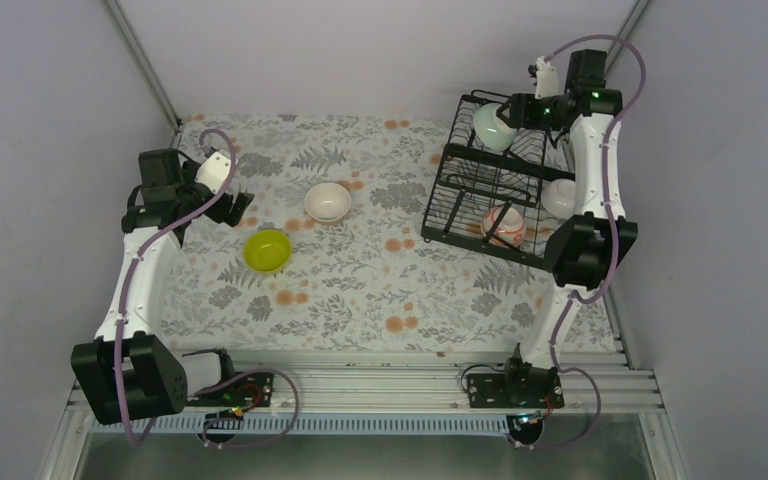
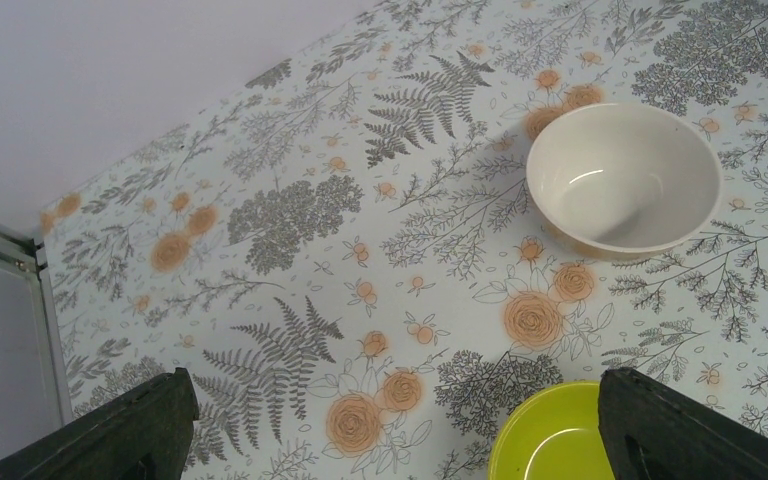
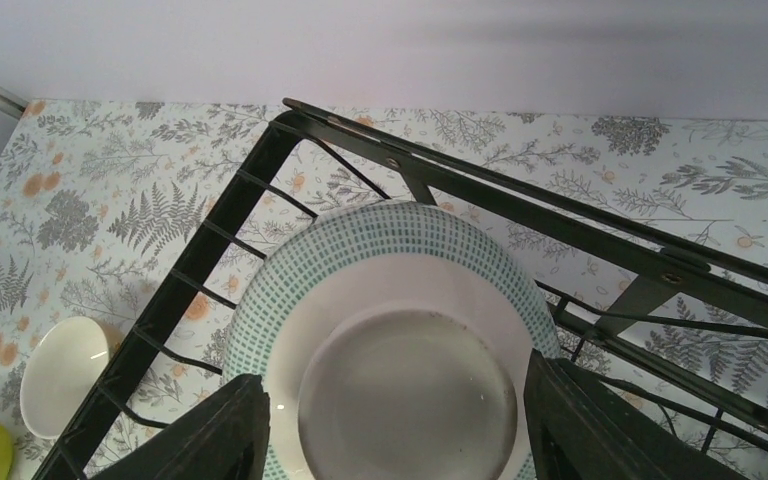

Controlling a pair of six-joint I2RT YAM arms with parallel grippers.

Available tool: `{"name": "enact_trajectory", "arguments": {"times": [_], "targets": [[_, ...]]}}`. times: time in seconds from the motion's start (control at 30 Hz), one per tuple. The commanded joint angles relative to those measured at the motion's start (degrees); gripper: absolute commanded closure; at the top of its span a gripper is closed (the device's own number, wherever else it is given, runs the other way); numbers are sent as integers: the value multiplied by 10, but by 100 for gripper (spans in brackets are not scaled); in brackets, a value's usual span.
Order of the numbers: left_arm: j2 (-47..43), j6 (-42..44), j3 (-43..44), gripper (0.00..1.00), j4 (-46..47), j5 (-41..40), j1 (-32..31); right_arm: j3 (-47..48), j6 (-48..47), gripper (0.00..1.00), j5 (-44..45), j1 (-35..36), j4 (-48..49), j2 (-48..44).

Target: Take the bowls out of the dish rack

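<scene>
In the overhead view, the left end effector hung at the left of the frame over the flowered counter, spread wide with nothing between its fingers. The lime-yellow bowl sat upright on the counter just below and right of it. The cream-coloured bowl stood a little further right, and both were apart from the fingers. The dish rack stood at the right of the frame, with the red-patterned bowl in its lower tray and a white bowl beside it, by the right arm. At the rack's upper tier, the right end effector was closing on the mint-green bowl.
</scene>
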Motion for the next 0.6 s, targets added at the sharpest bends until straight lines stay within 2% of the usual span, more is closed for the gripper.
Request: {"name": "enact_trajectory", "arguments": {"times": [0.0,0.57], "targets": [[-4,8,-6,0,13,14,-2,6,-7,37,-18,-4,-5,10],[-3,7,1,0,7,21,-2,5,-9,46,-12,1,-1,25]]}}
